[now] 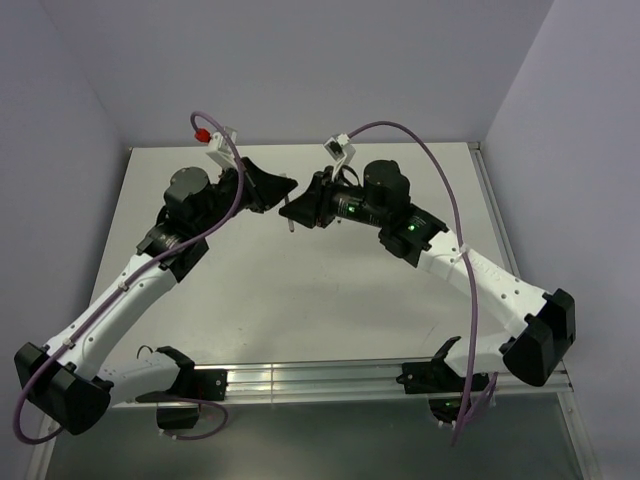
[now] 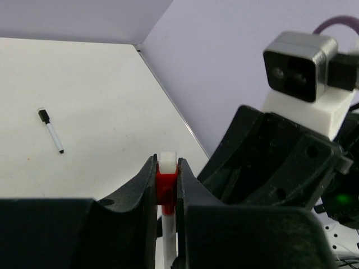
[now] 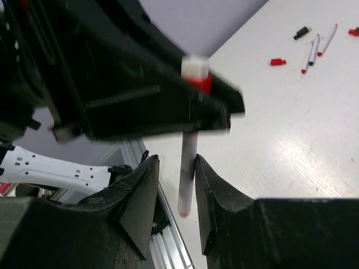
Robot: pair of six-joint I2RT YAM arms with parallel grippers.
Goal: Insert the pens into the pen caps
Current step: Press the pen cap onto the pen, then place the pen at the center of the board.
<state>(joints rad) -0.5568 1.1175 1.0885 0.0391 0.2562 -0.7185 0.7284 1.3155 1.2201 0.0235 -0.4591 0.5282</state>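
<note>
left claw (image 2: 167, 168): clamped on red cap (image 2: 166, 189), raised over bench (image 3: 291, 140) | pen (image 3: 188, 168): barrel hangs from that cap, between right claw's fingers | right claw (image 3: 176, 161): jaws parted, gap beside barrel | bench: three spare pens (image 3: 311, 53), loose red cap (image 3: 277, 61), black cap (image 3: 303, 32)

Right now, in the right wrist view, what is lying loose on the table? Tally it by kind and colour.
Pens: 3
Red caps: 2 (one cut off by the frame edge)
Black cap: 1
Total: 6
</note>
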